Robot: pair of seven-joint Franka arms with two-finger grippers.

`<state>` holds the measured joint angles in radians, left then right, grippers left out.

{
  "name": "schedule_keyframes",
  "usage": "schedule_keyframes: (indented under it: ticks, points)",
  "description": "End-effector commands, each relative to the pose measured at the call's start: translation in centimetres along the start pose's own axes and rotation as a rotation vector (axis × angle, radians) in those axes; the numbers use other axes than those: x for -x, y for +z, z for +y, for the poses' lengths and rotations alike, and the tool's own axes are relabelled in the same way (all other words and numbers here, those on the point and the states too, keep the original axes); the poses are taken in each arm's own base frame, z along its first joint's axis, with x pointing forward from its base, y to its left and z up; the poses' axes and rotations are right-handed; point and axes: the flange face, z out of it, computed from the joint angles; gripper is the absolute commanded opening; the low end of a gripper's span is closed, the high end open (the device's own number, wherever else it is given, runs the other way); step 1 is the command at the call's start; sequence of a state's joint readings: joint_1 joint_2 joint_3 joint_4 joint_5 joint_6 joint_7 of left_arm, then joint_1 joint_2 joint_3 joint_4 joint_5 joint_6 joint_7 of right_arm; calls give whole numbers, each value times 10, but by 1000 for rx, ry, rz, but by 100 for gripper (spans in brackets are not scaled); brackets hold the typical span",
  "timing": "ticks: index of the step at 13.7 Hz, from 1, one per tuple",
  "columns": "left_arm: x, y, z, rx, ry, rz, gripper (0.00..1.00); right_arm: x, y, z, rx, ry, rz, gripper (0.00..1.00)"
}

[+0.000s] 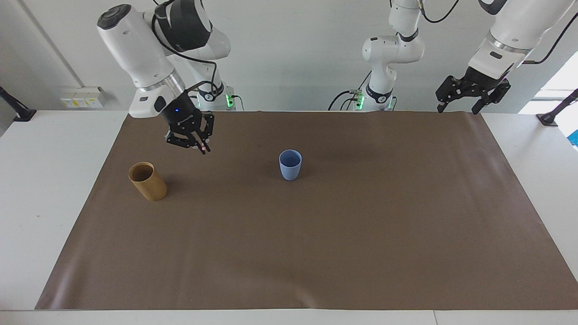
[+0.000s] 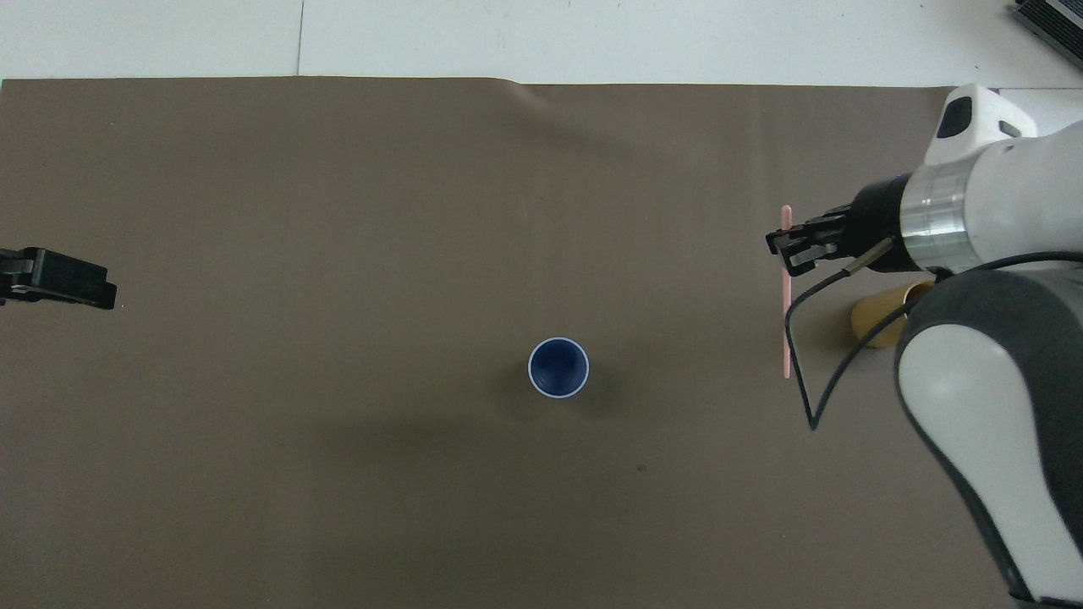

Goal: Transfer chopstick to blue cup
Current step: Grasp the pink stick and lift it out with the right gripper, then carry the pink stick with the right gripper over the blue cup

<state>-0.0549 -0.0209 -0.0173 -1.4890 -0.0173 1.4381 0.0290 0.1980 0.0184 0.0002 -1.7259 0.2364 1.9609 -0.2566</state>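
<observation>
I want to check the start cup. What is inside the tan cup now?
In the facing view the tan cup shows a bare inner wall and no stick; its bottom is hidden. The chopstick is held by the shut right gripper above the brown mat.

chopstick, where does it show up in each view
Facing view: only the pink tip of the chopstick shows, pinched in the right tool, up in the air over the mat between the tan cup and the blue cup.
Overhead view: the chopstick hangs as a long pink line from the right tool, beside the half-hidden tan cup.
Shared landmark: the blue cup, mid-mat.
</observation>
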Motion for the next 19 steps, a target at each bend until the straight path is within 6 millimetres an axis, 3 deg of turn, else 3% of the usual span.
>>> schedule_keyframes:
  ticks: [1,3,7,9,13,16,19]
  points:
    - [1,-4,-4,-11,6,-9,100,-8,2,-24,26,143,14,0]
    - [1,-4,-4,-11,6,-9,100,-13,10,-51,16,216,27,0]
    - [0,-3,-4,-11,6,-10,100,-28,64,-118,67,354,138,0]
    - [0,-3,-4,-11,6,-10,100,-28,79,-143,97,398,157,0]
    - [0,-3,-4,-11,6,-10,100,-28,87,-147,115,391,166,0]
    - [1,-4,-4,-11,6,-9,100,-17,110,-146,135,348,205,0]
    - [1,-4,-4,-11,6,-9,100,-15,112,-149,133,343,204,0]
